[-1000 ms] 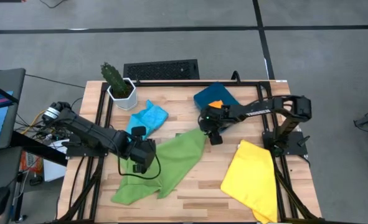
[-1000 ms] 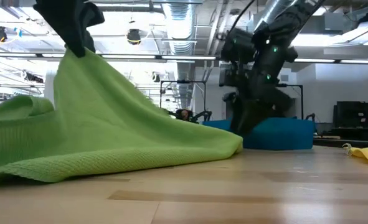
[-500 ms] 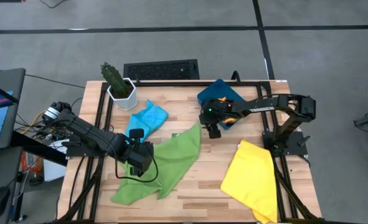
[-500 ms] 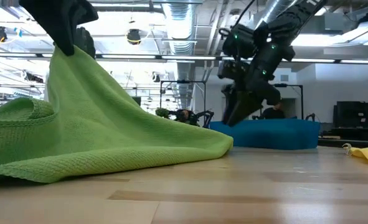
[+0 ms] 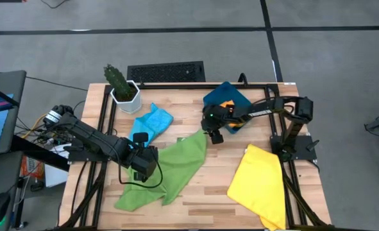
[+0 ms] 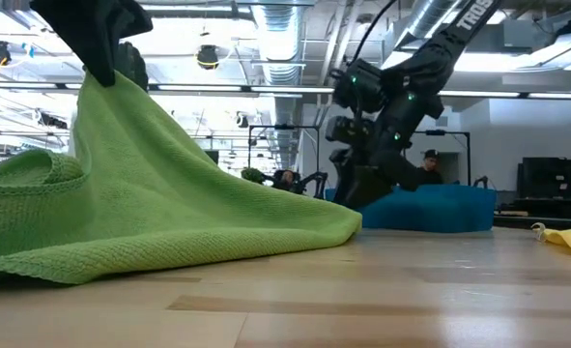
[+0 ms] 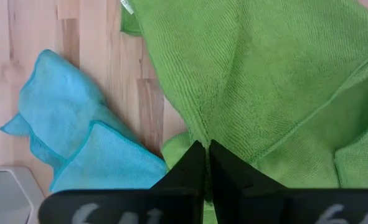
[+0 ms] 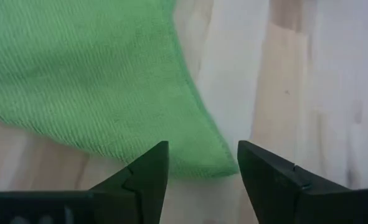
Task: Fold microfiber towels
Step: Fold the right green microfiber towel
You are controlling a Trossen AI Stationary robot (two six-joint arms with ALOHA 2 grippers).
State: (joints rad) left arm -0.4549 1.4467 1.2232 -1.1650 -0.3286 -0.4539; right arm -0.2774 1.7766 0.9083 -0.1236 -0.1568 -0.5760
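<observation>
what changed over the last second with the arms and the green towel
The open right gripper shifted sideways over the green microfiber towel's far corner. The shut left gripper keeps its pinched fold. The yellow towel and light blue towel stayed put.

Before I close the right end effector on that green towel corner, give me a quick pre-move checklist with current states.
1. Left end effector pinching the green towel: ok, shut on a raised fold.
2. Right end effector open: ok, fingers spread.
3. Towel corner between the right fingers: ok in the right wrist view, it lies in the gap.
4. Right end effector low enough to grab: cannot tell, its height over the table is unclear.
5. Corner free of other cloth: ok, the blue towel and yellow towel lie apart from it.
6. Bin clear of the right arm: cannot tell, the arm passes over it.
</observation>
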